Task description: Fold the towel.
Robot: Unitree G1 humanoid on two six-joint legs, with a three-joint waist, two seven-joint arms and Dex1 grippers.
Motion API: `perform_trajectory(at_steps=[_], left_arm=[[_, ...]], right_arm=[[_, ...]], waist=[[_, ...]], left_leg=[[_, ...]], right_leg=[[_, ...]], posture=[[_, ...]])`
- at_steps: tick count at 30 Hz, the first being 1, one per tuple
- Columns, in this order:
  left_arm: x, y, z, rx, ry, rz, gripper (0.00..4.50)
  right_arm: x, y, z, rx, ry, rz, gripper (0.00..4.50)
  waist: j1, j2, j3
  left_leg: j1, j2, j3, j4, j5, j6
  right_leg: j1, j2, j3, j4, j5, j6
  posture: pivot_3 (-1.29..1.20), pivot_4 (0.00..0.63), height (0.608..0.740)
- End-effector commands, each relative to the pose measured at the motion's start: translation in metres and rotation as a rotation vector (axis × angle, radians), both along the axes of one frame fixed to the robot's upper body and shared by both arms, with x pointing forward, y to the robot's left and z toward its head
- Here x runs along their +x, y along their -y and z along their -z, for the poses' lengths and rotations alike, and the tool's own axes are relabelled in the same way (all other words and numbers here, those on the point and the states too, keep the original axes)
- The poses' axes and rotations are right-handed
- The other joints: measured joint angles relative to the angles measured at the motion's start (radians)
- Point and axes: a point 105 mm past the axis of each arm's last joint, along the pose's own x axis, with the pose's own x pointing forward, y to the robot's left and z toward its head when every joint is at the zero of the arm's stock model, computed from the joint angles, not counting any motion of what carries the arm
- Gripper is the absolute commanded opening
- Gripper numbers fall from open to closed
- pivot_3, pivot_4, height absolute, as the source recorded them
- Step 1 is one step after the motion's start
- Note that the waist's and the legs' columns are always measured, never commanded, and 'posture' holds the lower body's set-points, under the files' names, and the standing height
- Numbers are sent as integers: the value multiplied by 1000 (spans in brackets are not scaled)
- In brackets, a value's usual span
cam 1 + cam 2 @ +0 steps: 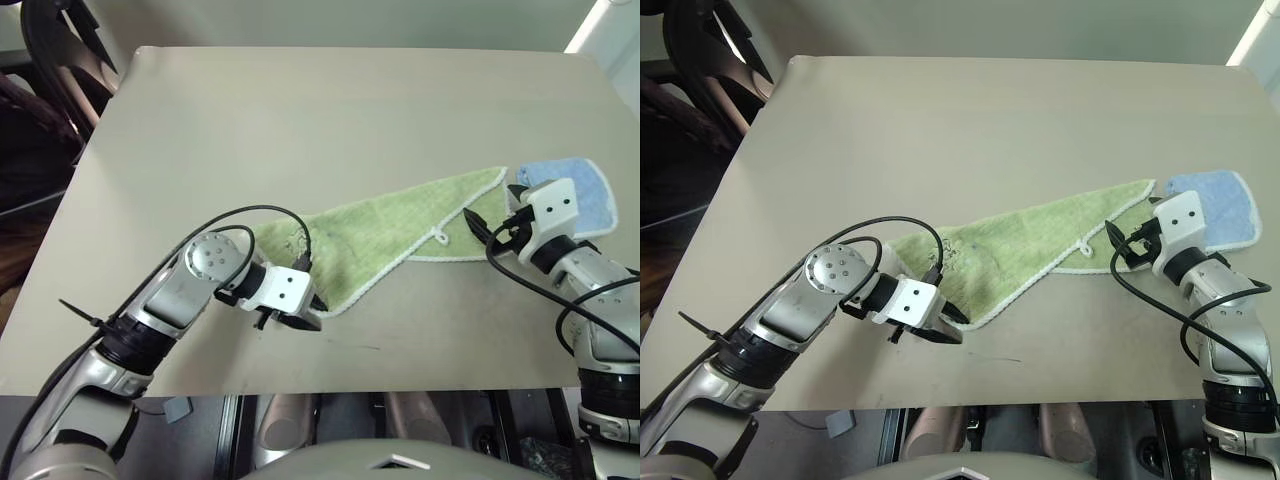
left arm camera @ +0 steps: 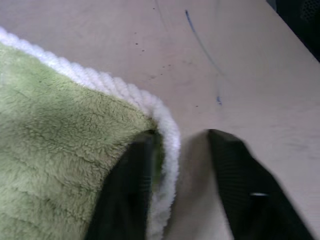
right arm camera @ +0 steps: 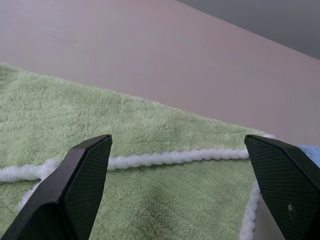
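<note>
My left pincer stands narrowly open astride the towel's white-edged corner near the surface's front edge; my right pincer gapes wide over the towel, holding nothing.

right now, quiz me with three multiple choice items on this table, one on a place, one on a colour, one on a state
1. Where does the blue cloth lie?
A. at the green towel's far right tip, beside the right pincer
B. under the left pincer
C. on the floor

2. What colour is the green towel's edging?
A. black
B. white
C. red

3. How does the right pincer stand?
A. shut on the blue cloth
B. shut on nothing
C. open over the green towel

Answers: 1 A, the head views show the blue cloth on the table at that tip. 2 B, the left wrist view shows a white border. 3 C, its fingers stand wide apart above green cloth.
</note>
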Motion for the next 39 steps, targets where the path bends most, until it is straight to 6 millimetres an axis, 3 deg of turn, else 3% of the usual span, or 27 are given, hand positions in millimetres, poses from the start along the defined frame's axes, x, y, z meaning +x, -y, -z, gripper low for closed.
perform_trajectory(at_steps=[1,2,8,13,16,22,39], left_arm=[[7,-3,5,-10,0,-79,363],[8,-4,5,-13,-1,-85,29],[13,-12,5,-22,6,-126,29],[18,-34,-6,-53,19,-216,29],[18,-38,-7,-50,24,-227,29],[21,-53,-9,-61,36,-294,29],[21,-53,-9,-65,37,-297,29]], right_arm=[[1,2,-19,-10,62,-4,4500],[1,2,-19,-11,62,-6,4500],[4,4,-26,-62,77,-18,4500],[15,27,-30,-322,88,-21,4500],[19,32,-30,-376,92,-26,4500],[35,45,-17,-607,67,-103,4500],[39,47,-15,-632,85,-132,4500]], waist=[[0,0,0],[0,0,0],[0,1,0],[-4,1,0],[-5,1,0],[-13,1,0],[-13,1,0]], left_leg=[[0,0,0,0,0,0],[0,0,0,0,0,0],[0,0,0,0,1,0],[0,0,0,0,1,0],[0,1,0,-1,1,0],[0,1,0,-2,0,-1],[0,1,0,-2,0,-1]], right_leg=[[0,0,0,0,0,1],[0,0,0,0,-1,3],[0,0,0,0,-2,6],[-1,0,0,0,-2,6],[-2,1,0,0,-1,4],[-4,2,0,1,0,1],[-4,2,0,1,2,-3]], posture=[[0,150,735],[0,150,735],[0,150,735],[0,150,735],[0,150,735],[0,150,735],[0,150,735]])
